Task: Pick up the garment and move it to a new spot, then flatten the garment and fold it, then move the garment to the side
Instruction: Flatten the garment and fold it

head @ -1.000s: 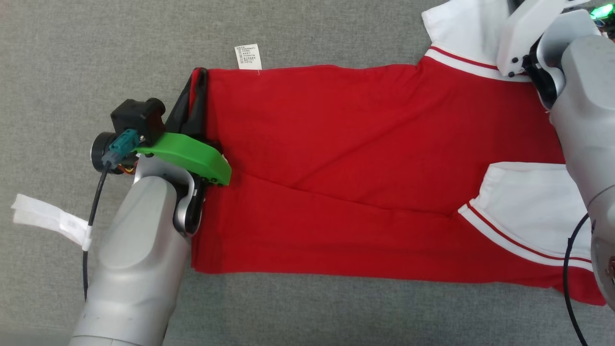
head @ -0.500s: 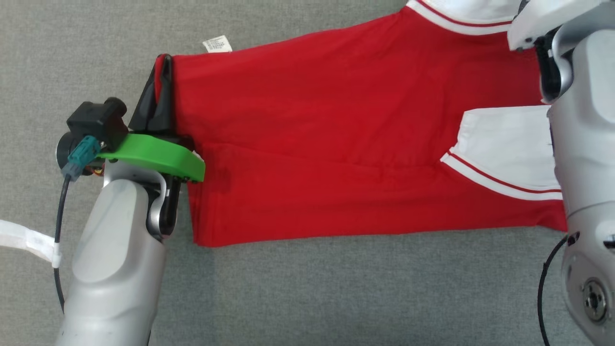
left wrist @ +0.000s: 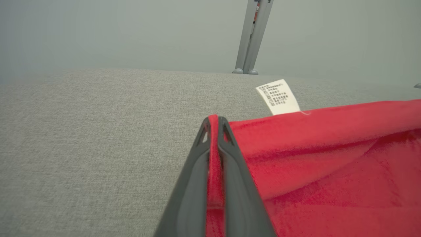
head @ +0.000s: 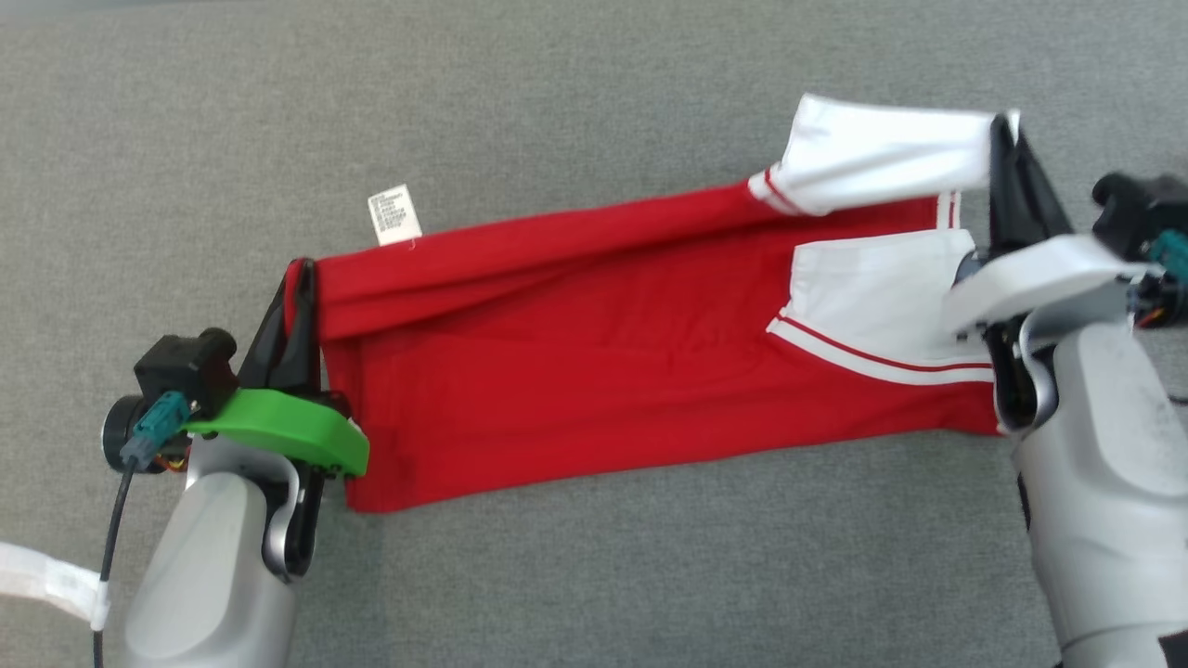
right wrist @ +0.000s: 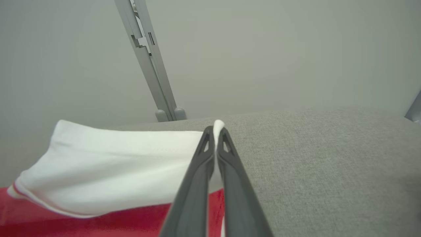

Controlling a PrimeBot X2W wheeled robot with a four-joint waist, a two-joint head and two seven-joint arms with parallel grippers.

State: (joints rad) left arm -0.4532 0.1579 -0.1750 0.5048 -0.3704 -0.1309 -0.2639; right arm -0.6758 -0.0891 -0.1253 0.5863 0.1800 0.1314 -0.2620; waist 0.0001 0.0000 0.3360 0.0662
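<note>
Now: left gripper is clamped tight on the red hem corner of the garment. A thin fold of red cloth shows between its two dark fingers in the left wrist view. Right gripper is likewise closed, pinching the edge of a white sleeve; a sliver of white cloth pokes past its tips. That sleeve is lifted off the surface and drawn toward the right gripper, sagging a little in the middle.

Garment: red body, white sleeves trimmed with red stripes, stretched lengthwise between the two grippers over the grey fabric surface. Far long edge is gathered into a rolled fold. How much of the near edge rests on the surface, cannot tell. A second white sleeve lies flat on the red body, close to the right gripper. White care label sticks out from the far edge, near the left gripper.

Outward: green bracket on the left wrist, white bracket on the right wrist. White strip wraps the left arm's cable at the lower left of the head view. Grey metal post stands beyond the surface's far edge, with a pale wall behind.
</note>
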